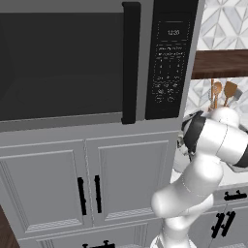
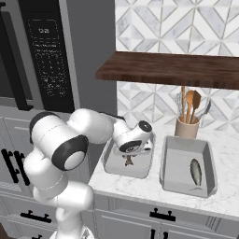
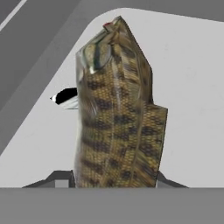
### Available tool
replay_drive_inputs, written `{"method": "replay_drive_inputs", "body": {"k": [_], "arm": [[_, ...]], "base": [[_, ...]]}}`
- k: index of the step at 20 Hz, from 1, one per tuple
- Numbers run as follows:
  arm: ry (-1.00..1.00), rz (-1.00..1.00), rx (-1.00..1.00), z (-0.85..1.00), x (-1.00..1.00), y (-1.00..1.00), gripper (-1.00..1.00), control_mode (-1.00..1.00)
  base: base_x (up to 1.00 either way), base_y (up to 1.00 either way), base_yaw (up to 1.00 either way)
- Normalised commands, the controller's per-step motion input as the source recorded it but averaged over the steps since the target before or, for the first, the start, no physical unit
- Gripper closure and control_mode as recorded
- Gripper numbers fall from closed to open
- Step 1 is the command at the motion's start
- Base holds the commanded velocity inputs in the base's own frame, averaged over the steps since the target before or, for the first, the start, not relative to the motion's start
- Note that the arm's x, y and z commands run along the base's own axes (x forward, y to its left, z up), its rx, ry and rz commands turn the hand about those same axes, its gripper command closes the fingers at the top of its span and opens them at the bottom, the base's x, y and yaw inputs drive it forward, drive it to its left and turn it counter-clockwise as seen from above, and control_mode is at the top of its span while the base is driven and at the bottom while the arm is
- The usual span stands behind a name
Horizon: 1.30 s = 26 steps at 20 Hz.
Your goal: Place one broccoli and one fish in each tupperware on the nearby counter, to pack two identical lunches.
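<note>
end effector [image 2: 130, 160]: low centre of the right base view, pointing down into the left tray, clamped on a fish.
held fish [image 3: 116, 109]: a scaly brown body standing up the middle of the hand view between the finger tips, its far end near the tray floor; likely about to be let go.
left tupperware [image 2: 112, 164]: centre-left of the right base view, partly under the wrist; no broccoli visible inside it.
right tupperware [image 2: 178, 161]: just right of the first, with a second fish [image 2: 196, 171] lying flat in its right half; no floret seen there either.
counter [image 2: 227, 154]: marble top carrying both trays and a tan utensil crock [image 2: 187, 127] behind them.
judgement: the fish half looks nearly finished, while the broccoli is not yet packed.
</note>
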Motion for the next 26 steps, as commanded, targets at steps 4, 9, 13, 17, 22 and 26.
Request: {"method": "replay_drive_inputs", "body": {"k": [4,9,13,17,22,26], "arm": [[0.0,0.0,0.0,0.0,0.0,0.0,-1.0,-1.0],[-0.01,0.0,0.0,0.22,0.0,0.11,-1.0,-1.0],[-0.1,0.0,0.0,0.79,-0.31,0.06,-1.0,-1.0],[-0.07,0.0,0.0,1.0,-0.54,0.03,-1.0,-1.0],[-0.05,0.0,0.0,0.86,-0.59,0.13,-1.0,-1.0],[-0.05,-0.02,-0.12,1.0,-0.91,0.06,-1.0,-1.0]], "base": [[0.0,0.0,0.0],[0.0,0.0,0.0],[0.0,0.0,0.0],[0.0,0.0,0.0],[0.0,0.0,0.0],[0.0,0.0,0.0]]}}
